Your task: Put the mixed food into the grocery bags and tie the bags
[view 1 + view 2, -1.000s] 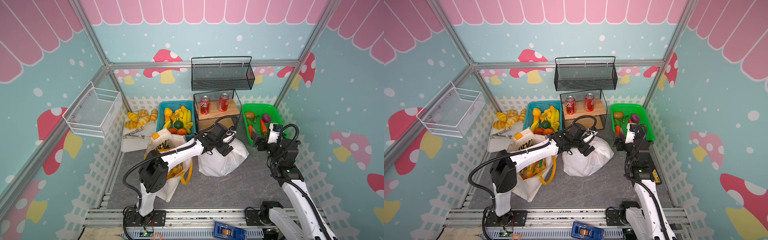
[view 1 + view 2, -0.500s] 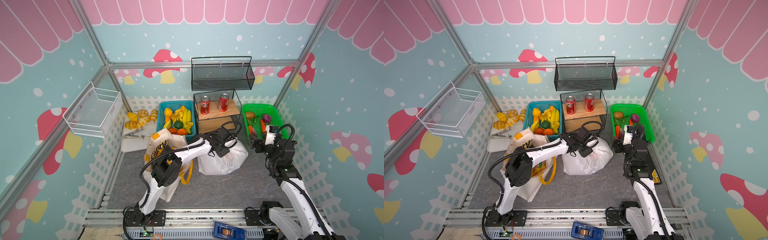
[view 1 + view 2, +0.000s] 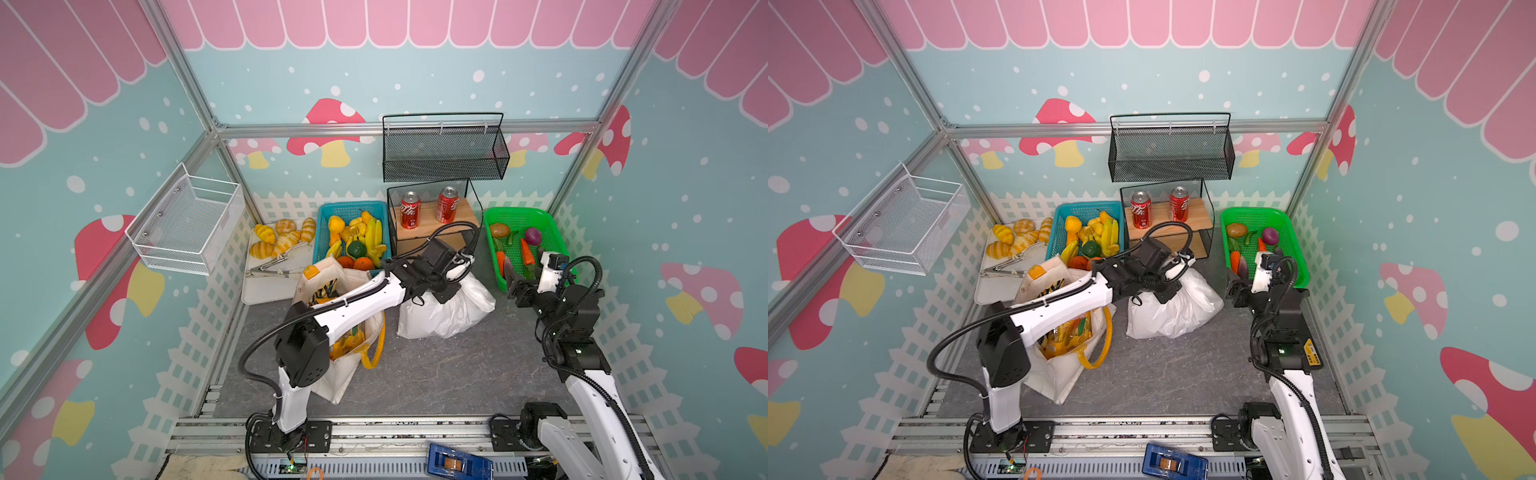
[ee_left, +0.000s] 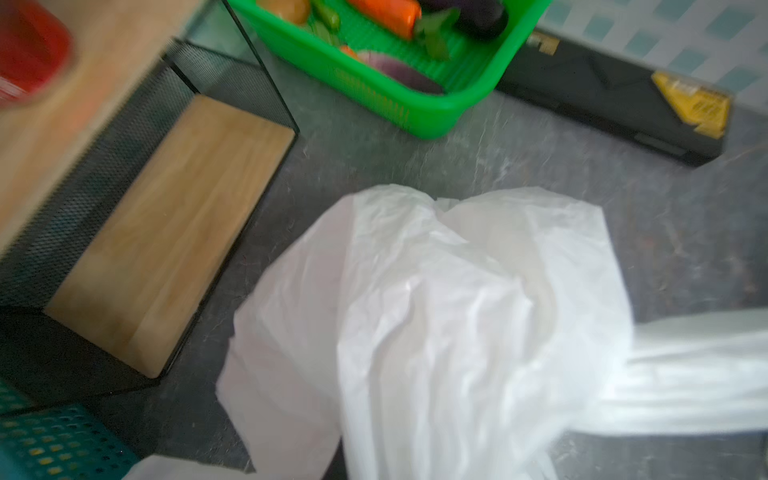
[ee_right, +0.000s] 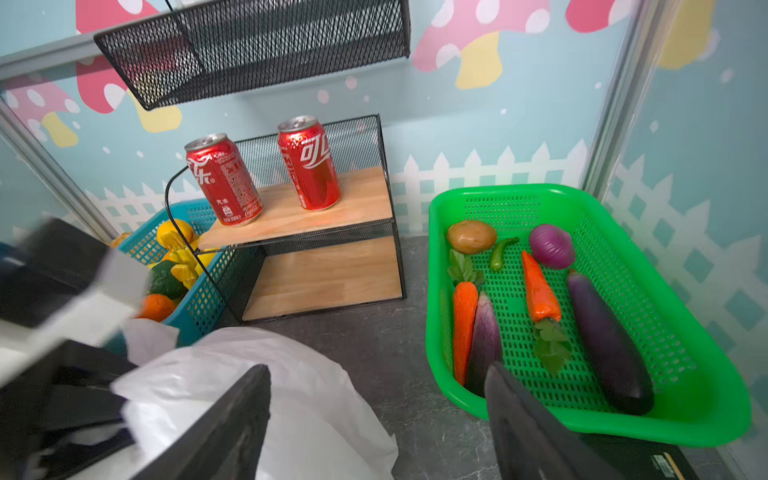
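Observation:
The white plastic bag (image 3: 446,316) (image 3: 1177,309) sits in the middle of the floor. My left gripper (image 3: 436,293) (image 3: 1156,293) is down on its top and shut on bunched plastic; in the left wrist view the plastic bag (image 4: 436,311) is drawn taut and hides the jaws. The cream canvas tote (image 3: 332,386) (image 3: 1059,382) stands under the left arm with an orange-yellow snack packet (image 3: 349,345) inside. My right gripper (image 5: 378,415) (image 3: 515,286) hangs open between the bag and the green basket (image 5: 706,415), which holds carrots (image 5: 538,286) and an eggplant (image 5: 606,340).
A black rack with two red cans (image 3: 430,210) stands behind the bag. A blue basket of fruit (image 3: 353,232) and a white tray with bread and tongs (image 3: 270,286) lie at the back left. Wire baskets (image 3: 187,224) (image 3: 444,147) hang on the walls.
My left gripper has gone from wide open to shut, closing on the top of the white bag, and its arm has risen slightly. The right gripper has shifted slightly and stays open.

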`<action>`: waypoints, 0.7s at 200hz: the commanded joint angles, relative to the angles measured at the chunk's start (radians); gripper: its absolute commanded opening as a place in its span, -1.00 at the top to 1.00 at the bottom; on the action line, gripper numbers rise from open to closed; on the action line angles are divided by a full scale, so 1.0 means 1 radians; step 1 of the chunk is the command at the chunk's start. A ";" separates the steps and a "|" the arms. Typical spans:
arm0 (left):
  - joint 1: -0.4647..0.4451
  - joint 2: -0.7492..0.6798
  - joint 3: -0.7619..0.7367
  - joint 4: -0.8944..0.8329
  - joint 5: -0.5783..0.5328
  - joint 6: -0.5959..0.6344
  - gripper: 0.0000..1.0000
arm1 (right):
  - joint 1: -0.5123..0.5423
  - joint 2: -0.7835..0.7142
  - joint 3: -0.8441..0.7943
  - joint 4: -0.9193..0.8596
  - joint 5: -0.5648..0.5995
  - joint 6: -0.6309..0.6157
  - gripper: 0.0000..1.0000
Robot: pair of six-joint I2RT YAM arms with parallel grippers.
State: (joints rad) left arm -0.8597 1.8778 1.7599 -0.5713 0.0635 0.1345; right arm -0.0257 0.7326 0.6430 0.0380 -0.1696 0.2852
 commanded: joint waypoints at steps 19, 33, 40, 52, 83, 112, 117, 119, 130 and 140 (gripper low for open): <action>0.007 -0.274 -0.058 0.137 -0.045 -0.153 1.00 | 0.003 -0.068 0.119 -0.046 0.052 0.009 -0.60; 0.007 -0.354 -0.062 0.131 -0.085 -0.185 1.00 | 0.003 -0.070 0.140 -0.047 0.022 0.018 -0.57; 0.007 -0.392 -0.060 0.118 -0.108 -0.199 1.00 | 0.003 -0.062 0.149 -0.046 -0.002 0.024 -0.56; 0.007 -0.455 -0.048 0.067 -0.179 -0.202 1.00 | 0.005 -0.035 0.159 -0.038 -0.071 0.039 -0.53; 0.027 -0.609 -0.051 -0.105 -0.481 -0.154 1.00 | 0.095 0.053 0.179 -0.031 -0.186 0.046 -0.46; 0.148 -0.731 -0.079 -0.257 -0.570 -0.208 1.00 | 0.260 0.137 0.205 -0.044 -0.188 0.000 -0.46; 0.168 -0.750 -0.093 -0.273 -0.576 -0.219 1.00 | 0.277 0.152 0.209 -0.047 -0.196 -0.004 -0.46; 0.176 -0.758 -0.099 -0.277 -0.579 -0.224 1.00 | 0.284 0.157 0.211 -0.047 -0.198 -0.005 -0.46; 0.211 -0.793 -0.137 -0.294 -0.575 -0.249 1.00 | 0.324 0.185 0.223 -0.047 -0.211 -0.013 -0.46; 0.235 -0.817 -0.171 -0.309 -0.551 -0.277 1.00 | 0.364 0.208 0.231 -0.043 -0.222 -0.017 -0.46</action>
State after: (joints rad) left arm -0.6693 1.1038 1.6581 -0.7605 -0.4404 -0.0677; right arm 0.2691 0.9104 0.8207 -0.0124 -0.3393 0.3004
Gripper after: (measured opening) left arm 0.061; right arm 0.731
